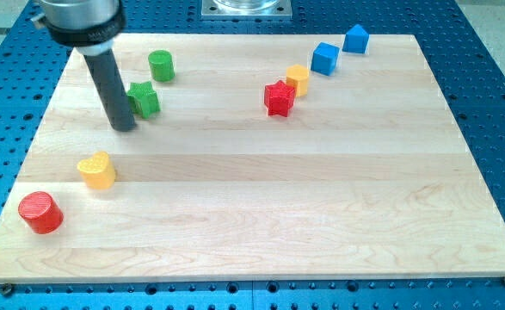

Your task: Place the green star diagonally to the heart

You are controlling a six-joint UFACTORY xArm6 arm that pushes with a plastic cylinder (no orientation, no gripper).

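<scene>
The green star lies at the board's upper left. My tip rests on the board just left of and slightly below the star, touching or nearly touching it. The yellow heart lies lower left, below the tip and apart from it. The rod rises from the tip toward the view's top left.
A green cylinder stands just above the star. A red cylinder sits near the lower left corner. A red star, a yellow block and two blue blocks lie in a diagonal row at the upper right. The wooden board sits on a blue perforated table.
</scene>
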